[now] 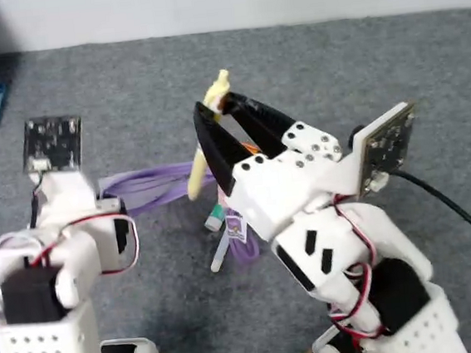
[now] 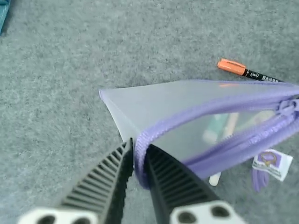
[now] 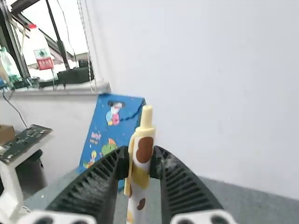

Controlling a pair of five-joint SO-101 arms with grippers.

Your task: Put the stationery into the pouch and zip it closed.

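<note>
The left gripper (image 2: pixel 138 149) pinches the zip edge of the purple pouch (image 2: pixel 187 105) on grey carpet (image 2: pixel 56 70). The right gripper (image 3: pixel 140 153) clamps a spotted yellow pen (image 3: pixel 145 122) above the pouch. An orange marker (image 2: pixel 232 67) lies just beside the pouch.

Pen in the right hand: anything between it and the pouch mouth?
Nothing visible. The pen hangs from the right hand over the pouch, whose mouth gapes open. The left hand pinches the pouch's end, at the rim of the mouth.

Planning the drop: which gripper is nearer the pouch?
Left. The left gripper is clamped on the pouch rim; the right gripper holds the pen raised clear of it.
</note>
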